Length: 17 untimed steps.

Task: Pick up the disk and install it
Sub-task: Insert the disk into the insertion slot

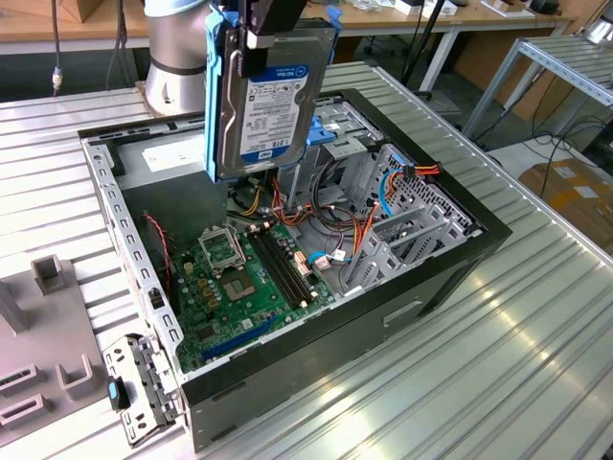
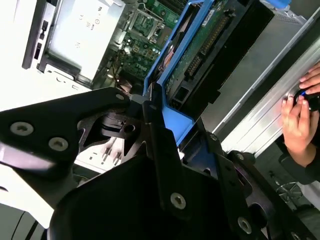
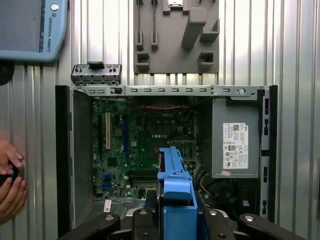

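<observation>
The tool (image 1: 272, 34) is clenched on the top edge of the disk (image 1: 271, 110), which hangs upright (label side toward the exterior view) above the motherboard (image 1: 239, 278) of the open computer case (image 1: 316, 369) on the ribbed table (image 1: 498, 355).

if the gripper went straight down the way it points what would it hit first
Likely the orange and yellow cables by the green motherboard, touched by the silver blue-railed disk that the black gripper holds; depth is unclear.
</observation>
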### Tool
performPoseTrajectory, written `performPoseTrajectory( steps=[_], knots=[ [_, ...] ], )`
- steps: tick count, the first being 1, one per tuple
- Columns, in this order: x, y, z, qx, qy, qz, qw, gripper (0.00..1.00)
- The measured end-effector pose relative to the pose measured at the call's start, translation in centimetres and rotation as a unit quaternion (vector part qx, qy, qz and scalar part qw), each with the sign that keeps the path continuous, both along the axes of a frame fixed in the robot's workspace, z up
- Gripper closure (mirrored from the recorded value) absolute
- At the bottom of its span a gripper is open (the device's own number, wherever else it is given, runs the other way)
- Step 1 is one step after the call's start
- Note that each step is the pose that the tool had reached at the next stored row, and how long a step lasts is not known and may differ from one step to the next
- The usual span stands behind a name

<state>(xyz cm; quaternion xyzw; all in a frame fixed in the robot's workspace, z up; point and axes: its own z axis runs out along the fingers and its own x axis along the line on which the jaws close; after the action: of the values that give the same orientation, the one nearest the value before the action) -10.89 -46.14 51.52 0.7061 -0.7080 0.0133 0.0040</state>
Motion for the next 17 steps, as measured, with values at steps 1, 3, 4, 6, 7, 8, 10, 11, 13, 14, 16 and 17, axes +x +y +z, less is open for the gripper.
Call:
performPoseTrajectory(
  steps=[1,3,4,6,7,8,10,11,13,14,16,17],
  knots=[
    [0.13,-0.38,-0.03,-0.0006,0.0,0.0,1.0,0.63],
    [0.3,-0.82,-0.08,-0.0013,0.0,0.0,1.0,0.63],
    [0.36,-1.0,-0.1,-0.0018,0.0,0.0,1.0,0.63],
    [0.46,-1.15,-0.13,-0.003,0.0,0.0,1.0,0.63],
    [0.46,-1.17,-0.12,-0.0032,0.0001,0.0,0.99999,0.63],
    [0.47,-1.17,-0.13,-0.0032,0.0,0.0,1.0,0.63],
    [0.47,-1.19,-0.13,-0.0032,0.0,0.0,0.99999,0.63],
    [0.47,-1.2,-0.13,-0.0031,0.0,0.0,1.0,0.63],
    [0.47,-1.21,-0.12,-0.0032,0.0,0.0,0.99999,0.63],
    [0.47,-1.22,-0.13,-0.0031,0.0,0.0,1.0,0.63],
    [0.47,-1.22,-0.13,-0.0032,-0.0001,0.0,0.99999,0.63],
    [0.48,-1.22,-0.12,-0.0032,-0.0007,0.0,0.99999,0.63]
  ],
)
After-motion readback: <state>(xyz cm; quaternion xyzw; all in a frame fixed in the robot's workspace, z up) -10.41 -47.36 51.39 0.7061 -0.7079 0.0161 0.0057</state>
